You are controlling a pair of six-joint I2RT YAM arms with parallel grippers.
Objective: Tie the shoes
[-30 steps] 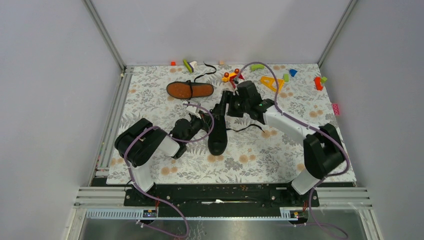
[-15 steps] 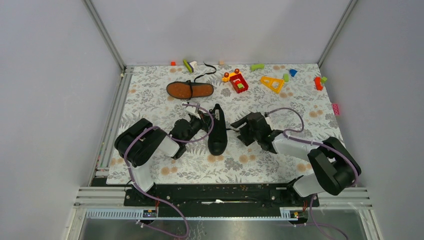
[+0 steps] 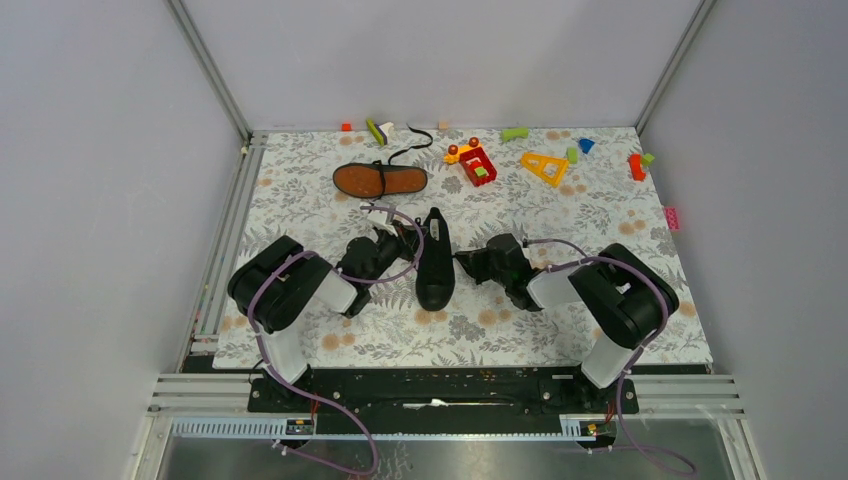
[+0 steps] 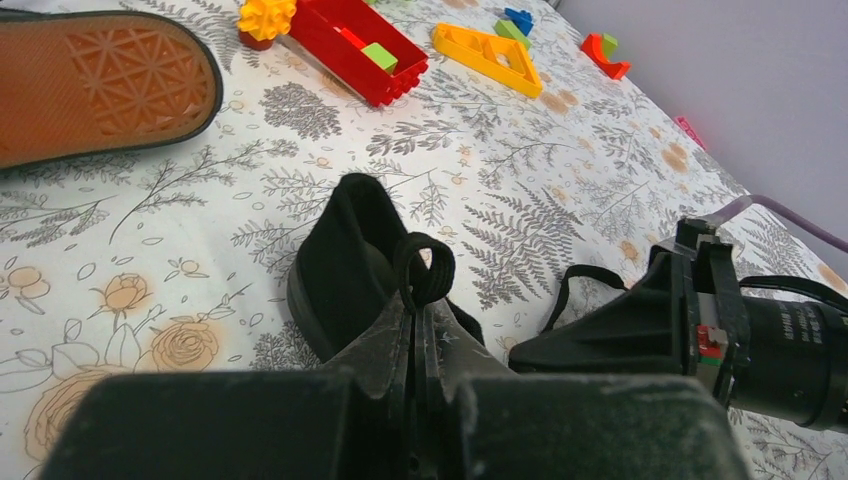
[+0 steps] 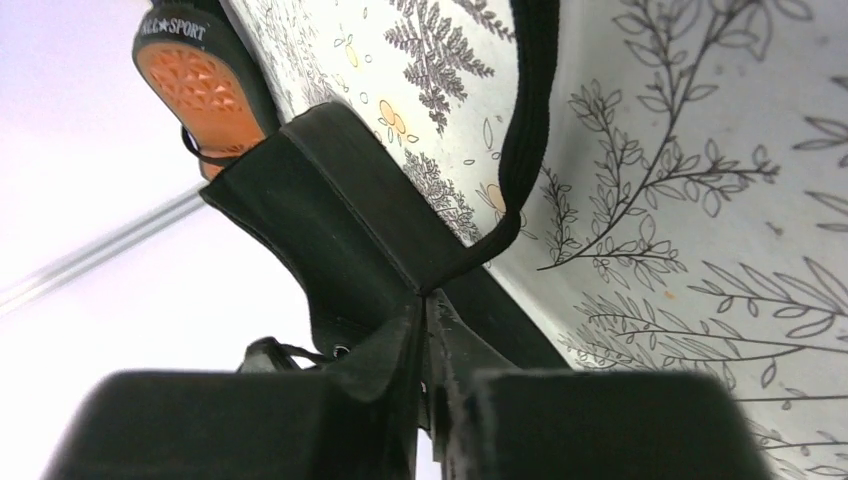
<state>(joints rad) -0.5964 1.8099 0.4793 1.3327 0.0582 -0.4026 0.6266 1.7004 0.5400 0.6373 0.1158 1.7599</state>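
Note:
One black shoe (image 3: 435, 262) stands upright mid-table, toe toward me, and shows too in the left wrist view (image 4: 345, 255). The other shoe (image 3: 380, 180) lies behind it with its orange-brown sole up (image 4: 95, 85). My left gripper (image 3: 408, 238) is at the upright shoe's left side, shut on a loop of black lace (image 4: 425, 270). My right gripper (image 3: 463, 262) is low at the shoe's right side. In the right wrist view its jaws are pressed together (image 5: 425, 298) on a flat black lace (image 5: 525, 150) that runs off across the mat.
Small toy blocks lie along the back of the floral mat (image 3: 300, 200): a red tray block (image 3: 477, 163), a yellow triangle (image 3: 543, 166), a green piece (image 3: 514, 133) and a red piece (image 3: 635, 166). A pink block (image 3: 671, 217) sits at the right edge. Grey walls enclose the table.
My right arm pulled back from behind the shoe, came down at its right side and closed on the lace there. The left arm and both shoes stayed put.

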